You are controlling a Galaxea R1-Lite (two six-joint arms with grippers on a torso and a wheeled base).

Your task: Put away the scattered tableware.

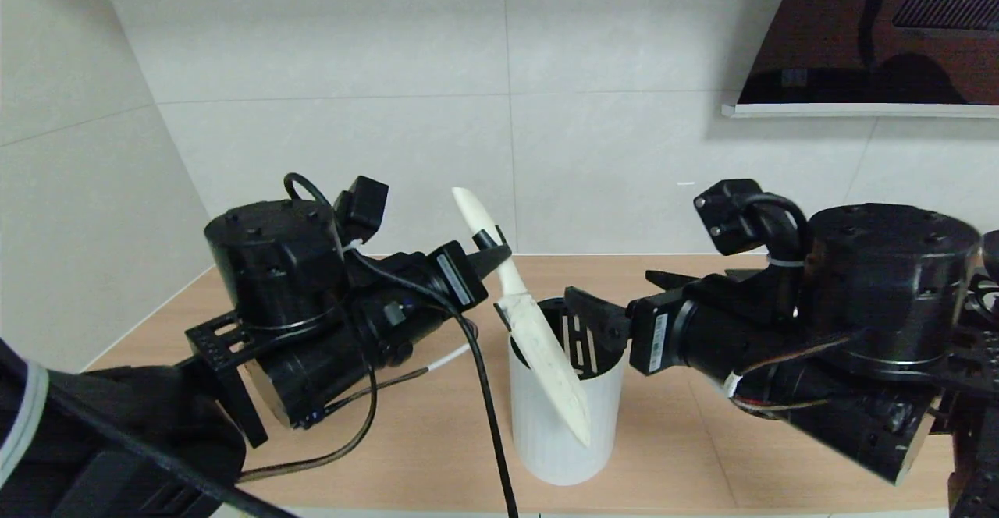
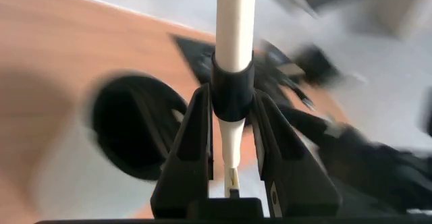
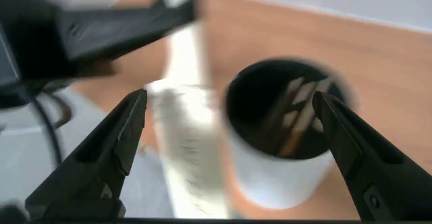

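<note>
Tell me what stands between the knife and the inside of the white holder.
Only the holder's own wall: the knife, clamped in the left gripper, hangs outside the holder with its tip below the rim. The open right gripper sits at the rim's other side, not in the path.

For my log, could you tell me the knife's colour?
Apart from a black band around its handle, the knife is white, clearest in the head view.

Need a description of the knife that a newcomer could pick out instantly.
On the wooden counter stands a white cylindrical holder. Slanting across its near side is the knife, gripped by its handle in the left end effector. It is the only long, white blade here, tip pointing down.
</note>
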